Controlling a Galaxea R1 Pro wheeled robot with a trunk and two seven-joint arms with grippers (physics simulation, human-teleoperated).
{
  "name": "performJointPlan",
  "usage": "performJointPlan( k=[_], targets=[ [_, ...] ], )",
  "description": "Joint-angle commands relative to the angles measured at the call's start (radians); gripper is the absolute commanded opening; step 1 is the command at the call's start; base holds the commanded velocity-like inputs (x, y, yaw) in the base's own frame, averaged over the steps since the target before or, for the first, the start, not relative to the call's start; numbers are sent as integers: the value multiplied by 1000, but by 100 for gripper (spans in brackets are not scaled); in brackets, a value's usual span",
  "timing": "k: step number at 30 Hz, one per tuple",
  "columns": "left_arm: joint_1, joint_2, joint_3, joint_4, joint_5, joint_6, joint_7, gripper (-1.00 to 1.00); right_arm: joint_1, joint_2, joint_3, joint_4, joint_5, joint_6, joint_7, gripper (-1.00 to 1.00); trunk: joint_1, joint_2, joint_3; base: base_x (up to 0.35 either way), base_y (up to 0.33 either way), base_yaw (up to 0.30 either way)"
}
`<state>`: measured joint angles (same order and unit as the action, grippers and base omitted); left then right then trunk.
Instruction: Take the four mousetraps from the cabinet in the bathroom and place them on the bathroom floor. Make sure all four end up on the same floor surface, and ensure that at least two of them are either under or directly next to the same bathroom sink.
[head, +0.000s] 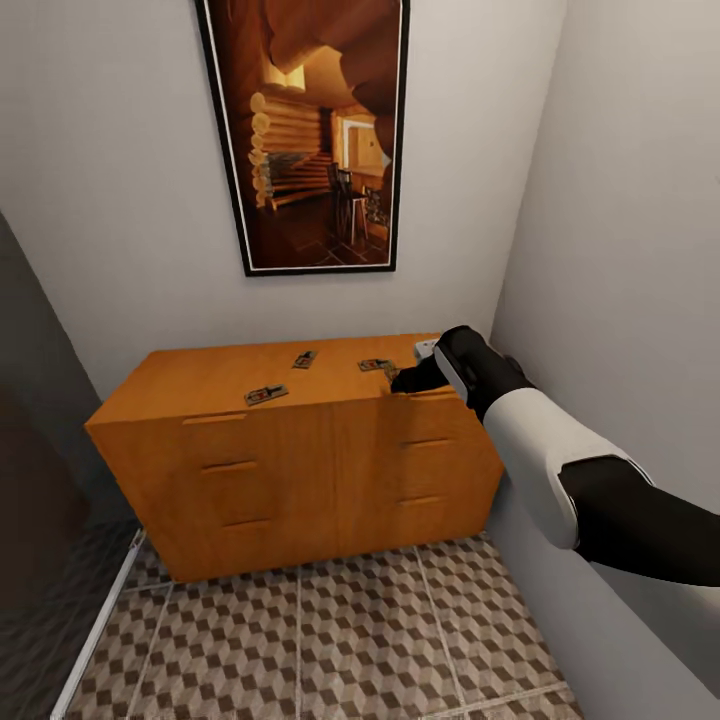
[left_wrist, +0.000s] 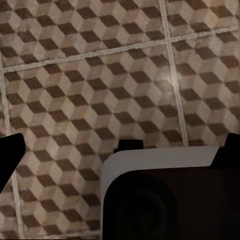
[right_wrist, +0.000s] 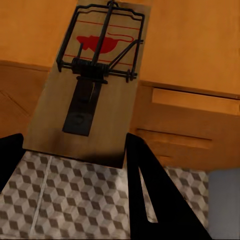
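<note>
The orange-brown cabinet (head: 300, 470) stands against the back wall on the cube-patterned bathroom floor (head: 330, 640). Three mousetraps lie free on its top, one near the front edge (head: 266, 394) and two further back (head: 304, 358). My right gripper (head: 405, 380) is at the top's front right edge, shut on a fourth mousetrap (head: 377, 364). In the right wrist view this mousetrap (right_wrist: 95, 75) fills the gap between the fingers of the right gripper (right_wrist: 75, 140) and reaches out over the cabinet's edge (right_wrist: 190, 95). The left gripper (left_wrist: 120, 150) hangs open above the floor tiles (left_wrist: 100, 65). The bathroom sink is out of view.
A tall framed picture (head: 305, 130) hangs above the cabinet. The right wall (head: 640, 250) runs close beside my right arm. A dark surface (head: 30, 450) stands at the left, with a white strip (head: 100, 630) along the floor below it.
</note>
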<state>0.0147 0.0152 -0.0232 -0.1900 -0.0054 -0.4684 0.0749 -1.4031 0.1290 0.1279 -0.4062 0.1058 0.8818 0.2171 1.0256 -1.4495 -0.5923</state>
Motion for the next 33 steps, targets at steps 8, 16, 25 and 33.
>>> performJointPlan(
  k=[8, 16, 25, 33],
  targets=[
    [0, 0, -3, -2, -1, -1, 5, 100, -1, 0, 3, 11, 8, 2, 8, -100, -1, -1, -1, -336, 0, 0],
    [0, 0, -3, -2, -1, -1, 5, 100, -1, 0, 4, 16, 8, 1, 8, -100, -1, -1, -1, -337, 0, 0],
    [1, 0, -3, -2, -1, -1, 5, 100, -1, 0, 4, 32, 8, 0, 8, -100, -1, -1, -1, -327, 0, 0],
    [0, 0, -3, -2, -1, -1, 5, 100, -1, 0, 4, 45, 8, -6, 8, -100, -1, -1, -1, -86, 0, 0]
  ],
)
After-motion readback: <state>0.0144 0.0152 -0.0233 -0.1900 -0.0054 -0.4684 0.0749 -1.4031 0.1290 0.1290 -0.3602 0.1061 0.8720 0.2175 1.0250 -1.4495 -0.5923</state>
